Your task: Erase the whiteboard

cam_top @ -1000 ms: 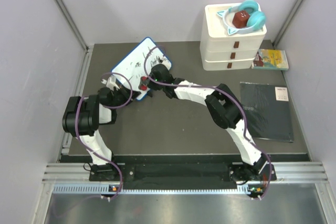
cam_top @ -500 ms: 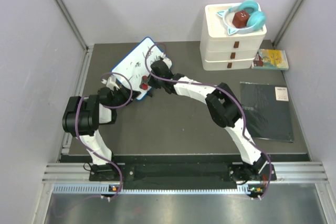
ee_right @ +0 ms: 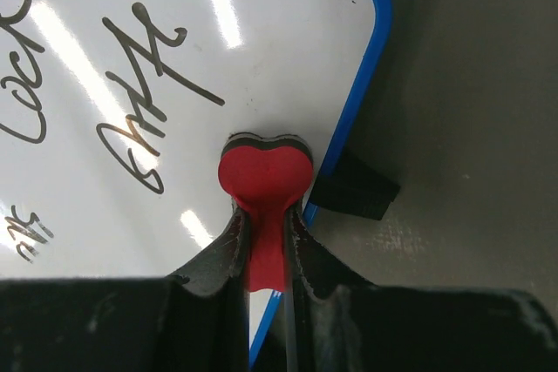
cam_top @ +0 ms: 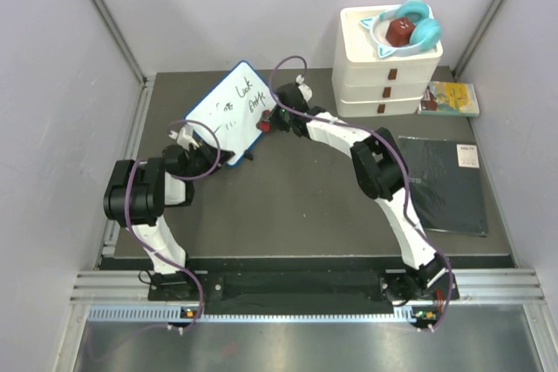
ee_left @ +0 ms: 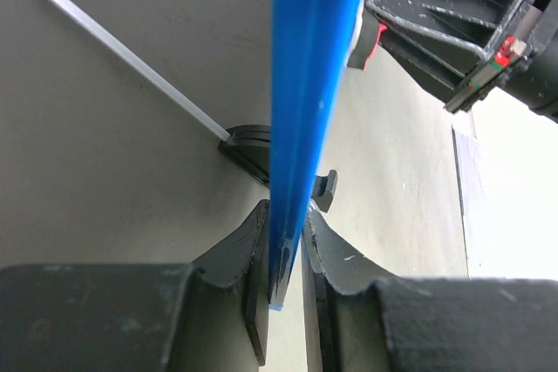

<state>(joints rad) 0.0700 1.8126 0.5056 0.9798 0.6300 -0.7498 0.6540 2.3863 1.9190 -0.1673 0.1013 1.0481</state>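
— Where is the whiteboard?
— The small whiteboard [cam_top: 231, 111] with round corners and a thin blue frame stands tilted on the far left part of the dark grey table [cam_top: 288, 215]. Its shiny white face has black scribbles on it.
— Who holds it?
— The left gripper [ee_left: 284, 246] pinches the blue edge low down at the board's left end. It has one black finger on each side.
— And the other one?
— The right gripper [ee_right: 266, 233] squeezes a red heart-shaped eraser [ee_right: 264, 172] between its two black fingers. The eraser has a dark layer on its front. It sits at the board's right end, close to the blue frame and a small black foot [ee_right: 353, 189]. I can't tell if it touches the white face.
— Is there a box?
— Yes. A white plastic drawer box [cam_top: 384, 84] with three levels and little brown handles stands at the back right, well apart from the board. On its top lie teal headphones [cam_top: 427, 34] with cat ears, and a dark red block [cam_top: 401, 32] sits between the ear cups.
— What else?
— A yellow booklet [cam_top: 451, 98] lies just beside the box. A flat black rectangular pad [cam_top: 442, 182] lies on the right.
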